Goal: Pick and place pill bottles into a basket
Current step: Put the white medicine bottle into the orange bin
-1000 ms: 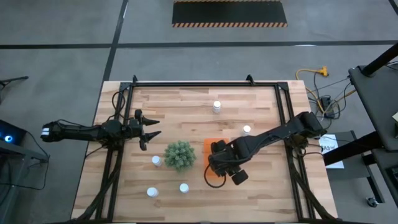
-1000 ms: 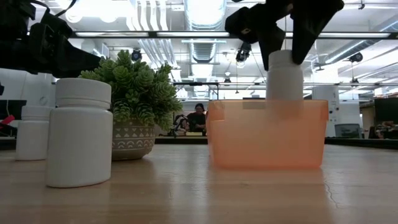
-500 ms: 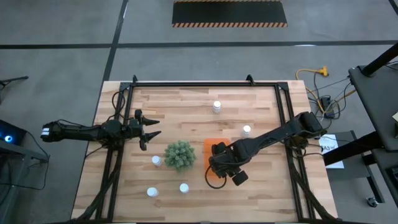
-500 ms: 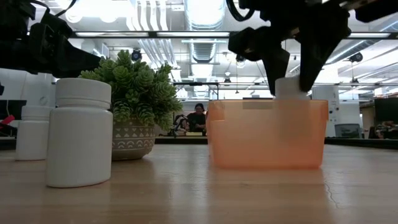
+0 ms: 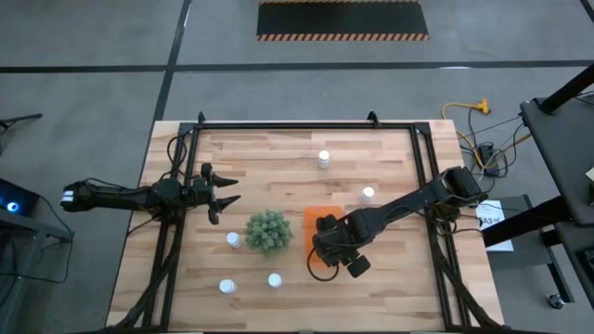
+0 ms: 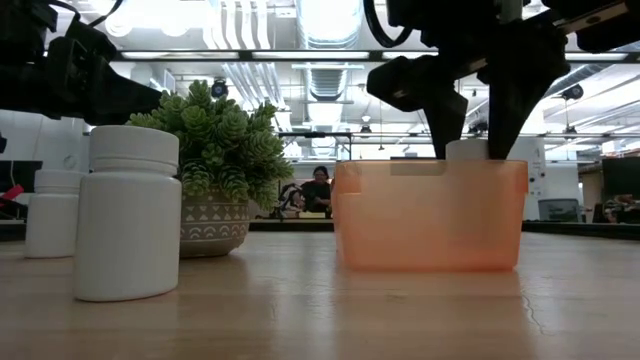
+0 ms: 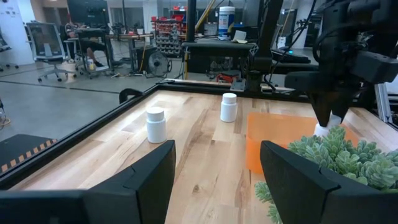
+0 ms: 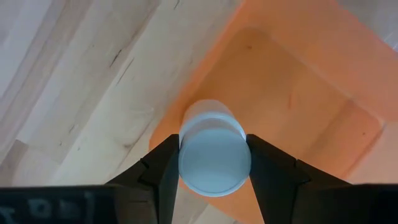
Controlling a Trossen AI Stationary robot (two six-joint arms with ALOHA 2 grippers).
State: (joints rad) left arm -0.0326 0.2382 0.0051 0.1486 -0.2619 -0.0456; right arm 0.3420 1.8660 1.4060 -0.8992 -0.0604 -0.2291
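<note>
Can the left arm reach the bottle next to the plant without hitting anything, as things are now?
Probably yes. The left gripper is open, and the bottle stands on bare table beside the plant, apart from it. Nothing lies between them.

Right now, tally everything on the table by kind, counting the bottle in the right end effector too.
White pill bottles: 6 (5 standing free, 1 held by the right end effector inside the basket)
Orange basket: 1
Green plant: 1
Total: 8
</note>
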